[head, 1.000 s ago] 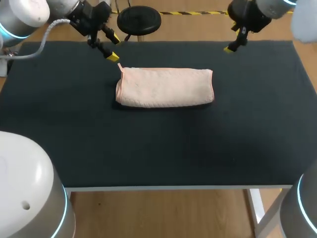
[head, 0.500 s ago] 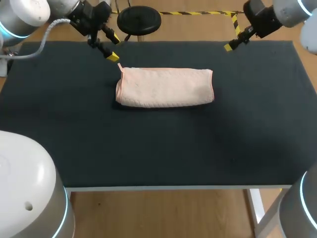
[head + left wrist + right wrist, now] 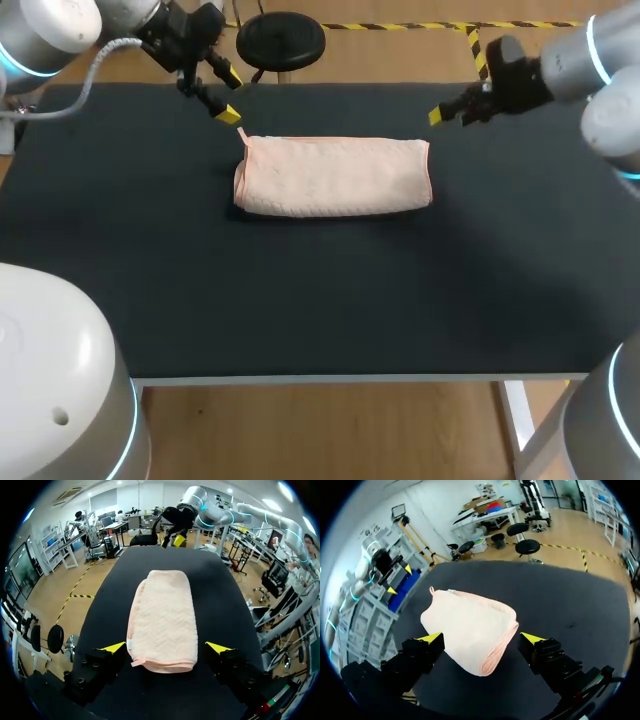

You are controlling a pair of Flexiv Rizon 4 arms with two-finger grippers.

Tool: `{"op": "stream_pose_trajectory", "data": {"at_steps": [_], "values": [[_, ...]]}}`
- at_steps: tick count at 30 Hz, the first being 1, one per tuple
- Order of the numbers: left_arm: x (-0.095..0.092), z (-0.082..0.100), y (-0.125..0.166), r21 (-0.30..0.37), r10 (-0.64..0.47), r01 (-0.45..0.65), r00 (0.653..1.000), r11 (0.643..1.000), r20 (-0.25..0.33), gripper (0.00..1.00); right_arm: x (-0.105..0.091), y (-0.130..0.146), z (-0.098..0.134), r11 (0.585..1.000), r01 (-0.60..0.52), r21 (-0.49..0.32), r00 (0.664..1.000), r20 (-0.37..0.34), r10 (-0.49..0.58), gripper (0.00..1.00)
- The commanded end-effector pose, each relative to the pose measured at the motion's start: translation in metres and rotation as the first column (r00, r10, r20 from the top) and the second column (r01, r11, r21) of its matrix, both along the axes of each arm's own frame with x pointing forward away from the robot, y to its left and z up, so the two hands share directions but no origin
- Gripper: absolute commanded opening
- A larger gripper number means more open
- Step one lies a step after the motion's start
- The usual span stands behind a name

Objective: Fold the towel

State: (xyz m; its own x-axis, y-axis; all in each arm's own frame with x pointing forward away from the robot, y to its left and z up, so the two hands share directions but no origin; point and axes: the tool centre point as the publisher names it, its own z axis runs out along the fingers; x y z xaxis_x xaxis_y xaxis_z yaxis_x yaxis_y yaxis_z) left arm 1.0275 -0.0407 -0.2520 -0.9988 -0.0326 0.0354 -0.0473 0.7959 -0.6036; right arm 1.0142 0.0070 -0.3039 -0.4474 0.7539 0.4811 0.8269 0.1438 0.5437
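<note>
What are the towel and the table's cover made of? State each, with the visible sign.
towel: soft woven cloth, probably cotton, matte pale peach; its surface shows a fine raised weave, its folds are plump and rounded, and its edge is hemmed.
table cover: dark, matte, without glare; it looks like felt or a foam mat, but which one cannot be told.

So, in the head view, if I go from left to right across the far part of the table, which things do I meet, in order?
left hand → towel → right hand
</note>
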Motion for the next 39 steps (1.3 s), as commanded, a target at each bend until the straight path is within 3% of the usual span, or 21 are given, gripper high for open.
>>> {"op": "stream_pose_trajectory", "data": {"at_steps": [1, 5, 8, 21, 39], "values": [[-0.001, -0.001, 0.000, -0.002, 0.000, 0.000, 1.000, 1.000, 0.003, 1.00, 0.001, -0.002, -0.025, 0.841, 0.477, 0.258, 0.824, -0.465, -0.324, 1.00], [-0.001, -0.001, 0.000, -0.002, 0.000, 0.000, 1.000, 1.000, 0.003, 1.00, 0.001, -0.003, -0.041, 0.825, 0.506, 0.252, 0.776, -0.550, -0.308, 1.00], [-0.001, -0.001, 0.000, -0.002, 0.000, 0.000, 1.000, 1.000, 0.003, 1.00, 0.001, 0.001, -0.050, 0.838, 0.489, 0.242, 0.760, -0.589, -0.273, 1.00], [-0.001, -0.001, 0.000, -0.002, 0.000, 0.000, 1.000, 1.000, 0.003, 1.00, -0.014, 0.023, -0.081, 0.904, 0.376, 0.204, 0.742, -0.650, -0.162, 1.00], [-0.001, -0.001, 0.000, -0.002, 0.000, 0.000, 1.000, 1.000, 0.003, 1.00, -0.003, 0.036, -0.102, 0.939, 0.277, 0.205, 0.780, -0.618, -0.096, 1.00]]}}
